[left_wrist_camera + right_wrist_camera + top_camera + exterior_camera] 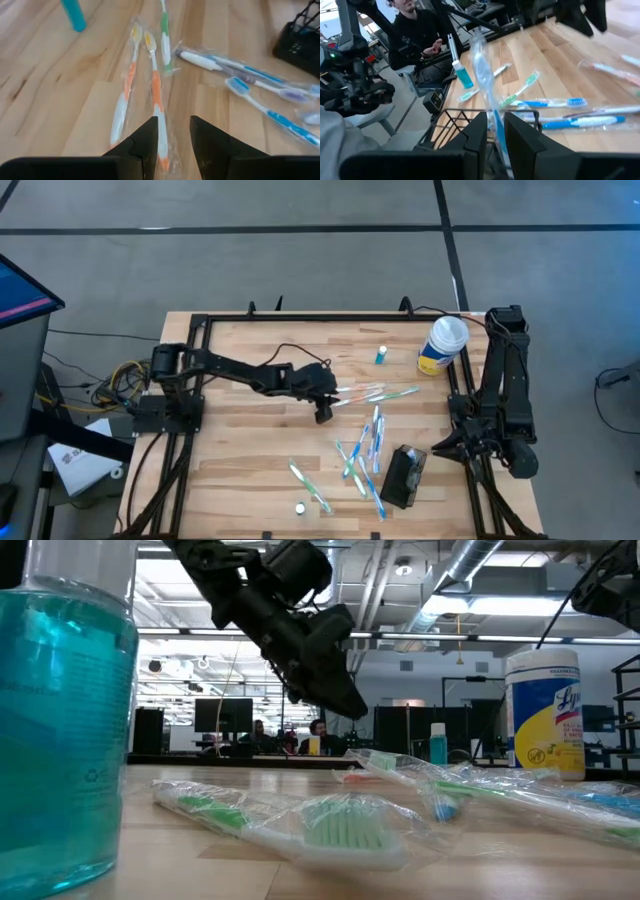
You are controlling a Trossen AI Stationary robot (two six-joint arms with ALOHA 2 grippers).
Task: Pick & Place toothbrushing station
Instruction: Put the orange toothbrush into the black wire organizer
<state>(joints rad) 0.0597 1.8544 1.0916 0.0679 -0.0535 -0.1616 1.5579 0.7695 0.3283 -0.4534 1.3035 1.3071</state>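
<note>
Wooden table (250,470) strewn with wrapped toothbrushes (375,442); left gripper (323,414) parted, right gripper (495,131) clamping wrapped brush; person (417,37) seated beyond.

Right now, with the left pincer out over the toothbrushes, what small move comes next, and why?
Probably lower the left pincer straight down. Its jaws are open and straddle the handle of the wrapped orange-handled toothbrush, but the low view shows it hovering above the table. The right arm waits at the table's right edge.
</note>
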